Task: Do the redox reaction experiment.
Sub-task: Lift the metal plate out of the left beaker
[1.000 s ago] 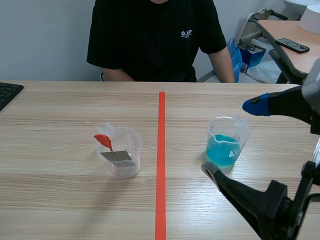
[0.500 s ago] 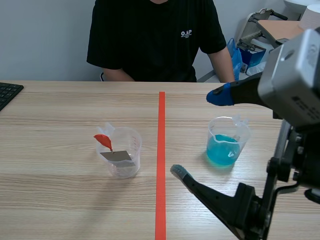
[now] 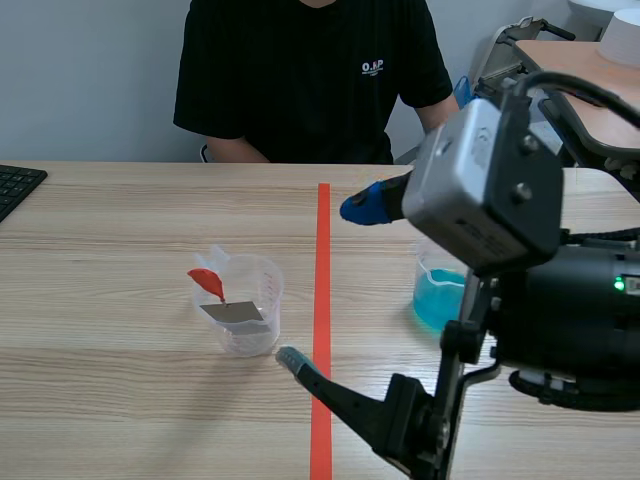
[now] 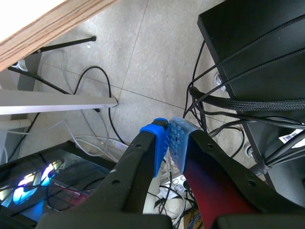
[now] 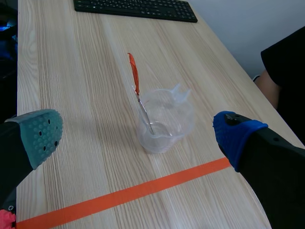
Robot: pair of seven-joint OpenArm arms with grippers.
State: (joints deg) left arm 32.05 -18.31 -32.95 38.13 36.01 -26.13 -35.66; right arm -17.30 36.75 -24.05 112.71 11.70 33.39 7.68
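The right gripper [image 3: 325, 284] has swung away from the clear plastic beaker of blue liquid [image 3: 436, 296], which it flanked a second ago, and come across to the clear plastic beaker holding a grey metal plate [image 3: 245, 315] with a red handle [image 3: 207, 282]. Its fingers are spread wide and hold nothing: one pad lies just beside this beaker near the table, and the other is raised beyond it toward the person in the black T-shirt [image 3: 310, 80]. The arm seems to be lining up on the plate beaker or the handle, and nothing has been poured or lifted. The blue beaker stands well apart from the plate beaker, partly hidden behind the right arm. The left gripper [image 4: 167, 138] hangs beside the wooden table [image 3: 120, 230], below its edge, pads pressed together on nothing. The shirt has small white chest lettering, too small to read with certainty.
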